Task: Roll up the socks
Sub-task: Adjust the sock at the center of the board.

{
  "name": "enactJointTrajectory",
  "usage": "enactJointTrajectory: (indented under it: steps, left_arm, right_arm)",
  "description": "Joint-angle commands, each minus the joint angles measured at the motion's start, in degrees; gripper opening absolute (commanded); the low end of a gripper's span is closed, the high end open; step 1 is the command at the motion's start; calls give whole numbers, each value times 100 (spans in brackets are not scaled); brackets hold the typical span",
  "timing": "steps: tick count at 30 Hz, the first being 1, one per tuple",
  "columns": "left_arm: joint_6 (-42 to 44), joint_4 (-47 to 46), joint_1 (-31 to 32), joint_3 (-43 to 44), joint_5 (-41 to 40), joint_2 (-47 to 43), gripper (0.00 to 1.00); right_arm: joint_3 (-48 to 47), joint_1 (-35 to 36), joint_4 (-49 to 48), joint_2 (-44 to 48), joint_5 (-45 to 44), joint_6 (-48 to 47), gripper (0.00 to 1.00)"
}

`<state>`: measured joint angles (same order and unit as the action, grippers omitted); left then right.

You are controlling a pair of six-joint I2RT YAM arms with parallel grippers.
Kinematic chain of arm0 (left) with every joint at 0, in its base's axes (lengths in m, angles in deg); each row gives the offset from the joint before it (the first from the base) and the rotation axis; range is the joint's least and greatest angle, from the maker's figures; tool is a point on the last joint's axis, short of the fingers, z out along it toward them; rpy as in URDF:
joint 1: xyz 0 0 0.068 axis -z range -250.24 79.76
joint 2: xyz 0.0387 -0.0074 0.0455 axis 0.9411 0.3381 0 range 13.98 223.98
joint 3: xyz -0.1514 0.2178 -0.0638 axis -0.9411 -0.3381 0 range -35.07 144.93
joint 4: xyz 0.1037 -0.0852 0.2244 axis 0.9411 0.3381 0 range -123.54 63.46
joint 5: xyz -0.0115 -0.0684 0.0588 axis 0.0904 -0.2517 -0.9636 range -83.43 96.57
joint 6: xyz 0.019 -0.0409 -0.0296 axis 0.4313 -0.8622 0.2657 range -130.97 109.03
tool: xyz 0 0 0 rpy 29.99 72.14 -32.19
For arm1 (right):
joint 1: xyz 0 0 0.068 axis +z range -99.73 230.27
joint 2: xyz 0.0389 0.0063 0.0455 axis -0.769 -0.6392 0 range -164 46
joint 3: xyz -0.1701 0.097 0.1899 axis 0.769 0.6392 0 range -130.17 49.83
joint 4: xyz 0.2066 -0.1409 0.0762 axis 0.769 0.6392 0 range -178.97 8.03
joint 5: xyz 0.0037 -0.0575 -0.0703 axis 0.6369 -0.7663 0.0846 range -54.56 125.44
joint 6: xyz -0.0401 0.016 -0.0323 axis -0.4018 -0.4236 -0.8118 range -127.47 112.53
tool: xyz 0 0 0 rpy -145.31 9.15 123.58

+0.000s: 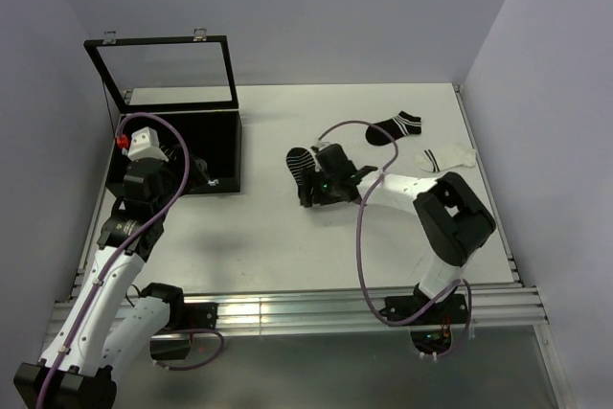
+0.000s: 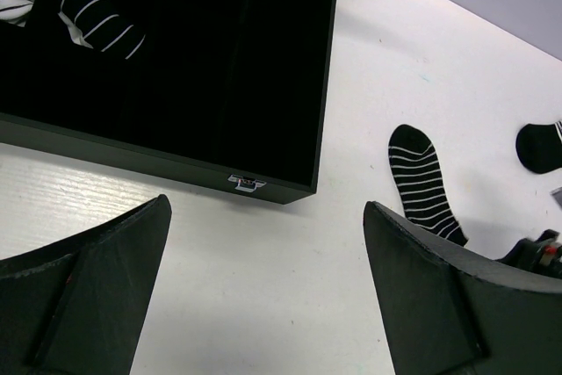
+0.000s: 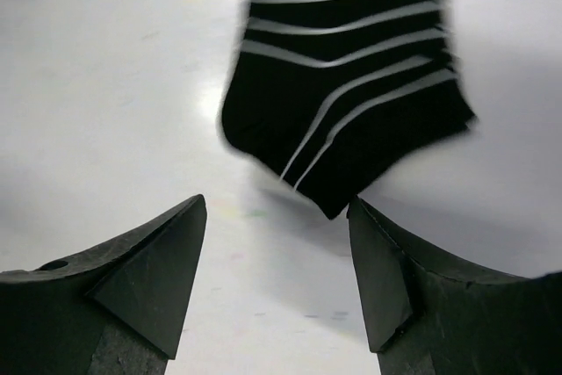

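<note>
Two socks (image 2: 101,19) are sitting, seemingly rolled, inside the black box (image 2: 158,160) — three more are lying flat to the right of the box, still to do. The right gripper (image 3: 277,210), jaws spread, is hovering at the nearest striped sock (image 3: 342,85); the left gripper (image 2: 263,208) is hanging wide and empty beside the box.

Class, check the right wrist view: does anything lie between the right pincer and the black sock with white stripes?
Nothing visible. The open right pincer sits just short of the black white-striped sock, with only bare white table between them.
</note>
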<state>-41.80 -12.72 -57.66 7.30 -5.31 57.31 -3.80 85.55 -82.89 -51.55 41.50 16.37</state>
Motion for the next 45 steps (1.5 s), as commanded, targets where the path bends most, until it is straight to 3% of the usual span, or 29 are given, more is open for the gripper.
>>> enactJointTrajectory:
  steps: [1,5,11,21,30,35,45]
  left_arm:
    - [42,-192,17,-10,19,-79,96]
    - [42,-175,17,-18,-25,-88,96]
    - [60,-175,17,-10,-25,-88,97]
    - [42,-166,17,-36,-25,-70,97]
    - [51,-122,17,-44,-209,-71,99]
    - [68,-122,17,-62,-174,-53,100]
    - [139,-298,17,-36,396,149,99]
  right_arm:
    - [-682,583,68,-184,-263,-45,73]
    - [-1211,1023,173,-580,-158,-151,74]
    - [-1598,1121,481,-290,-597,-940,74]
    - [-2458,348,358,-1027,-738,-1276,74]
    - [-3224,-162,534,-2091,-211,-995,74]
    - [-3032,-329,630,-2198,-149,-627,74]
    - [-1153,-848,455,-1293,-598,411,75]
